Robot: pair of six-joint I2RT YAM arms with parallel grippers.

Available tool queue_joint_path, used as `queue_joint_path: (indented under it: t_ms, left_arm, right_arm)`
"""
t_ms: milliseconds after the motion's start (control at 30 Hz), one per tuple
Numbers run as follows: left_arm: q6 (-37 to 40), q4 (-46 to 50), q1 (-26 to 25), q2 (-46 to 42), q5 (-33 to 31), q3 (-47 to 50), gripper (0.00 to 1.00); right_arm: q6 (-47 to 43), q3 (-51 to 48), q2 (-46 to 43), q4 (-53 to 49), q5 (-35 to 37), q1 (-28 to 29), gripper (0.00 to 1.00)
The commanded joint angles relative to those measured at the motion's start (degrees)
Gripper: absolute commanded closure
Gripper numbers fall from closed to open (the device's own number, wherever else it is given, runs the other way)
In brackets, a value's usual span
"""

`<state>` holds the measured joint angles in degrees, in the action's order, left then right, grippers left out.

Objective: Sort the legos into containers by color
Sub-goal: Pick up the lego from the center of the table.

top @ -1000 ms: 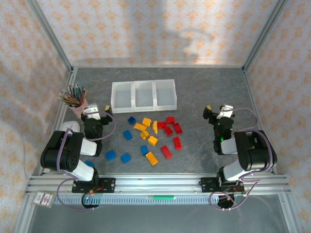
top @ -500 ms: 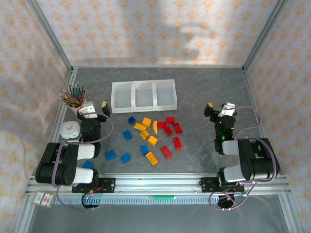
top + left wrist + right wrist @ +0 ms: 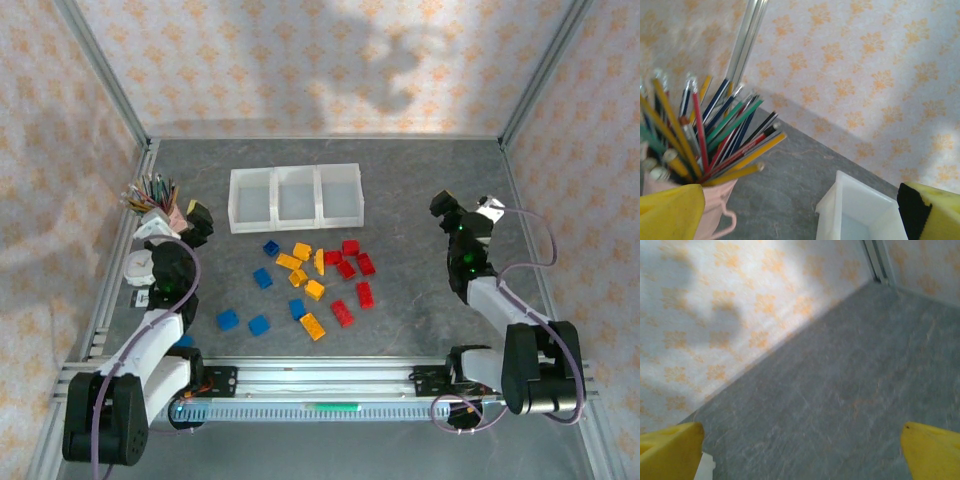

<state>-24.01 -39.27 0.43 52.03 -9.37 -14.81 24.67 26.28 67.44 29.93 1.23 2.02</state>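
Three white bins (image 3: 296, 169) sat joined in a row at the far middle of the table (image 3: 410, 175). Legos (image 3: 314, 290) lay scattered on the near side of them. Both pincers were spread wide: the left gripper (image 3: 180, 218) beside the pencil cup (image 3: 156, 197), the right gripper (image 3: 465, 212) far right.

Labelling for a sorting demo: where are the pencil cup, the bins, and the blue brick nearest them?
pencil cup (image 3: 716, 206), left wrist view, pink side wall.
bins (image 3: 297, 198), top view, middle bin's bare floor.
blue brick (image 3: 270, 247), top view, its top face.
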Motion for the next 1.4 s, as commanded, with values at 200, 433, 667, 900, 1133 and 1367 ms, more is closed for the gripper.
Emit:
queue_joint_path:
  t_ms: [200,433,667,900,1133,1367]
  left_arm:
    - [-8.5,24.0,0.1,-8.3,8.6,-5.2,0.01]
    - [-9.3,38.9,-7.2,-8.6,9.9,-10.8,0.01]
    - [-13.2,47.0,-17.6,-4.5,8.9,-14.5,0.01]
    - [-13.1,51.5,-27.2,5.9,4.7,-20.0,0.03]
    - [-10.8,53.0,-29.7,19.5,4.1,-25.6,0.09]
    - [-7.9,53.5,-29.8,30.2,2.0,-30.5,0.15]
  right_arm:
    - [7.6,4.1,-1.3,-14.9,-7.0,2.0,0.00]
    - [4.0,6.5,-1.1,-20.4,-10.4,9.8,0.00]
    - [-0.6,7.4,-0.3,-23.4,-11.8,21.5,0.00]
    - [-2.9,8.5,3.5,-23.7,-15.3,32.6,0.00]
    - [-3.3,11.4,8.3,-22.2,-17.8,40.1,0.00]
    - [-4.4,13.9,10.4,-22.1,-17.6,41.7,0.00]
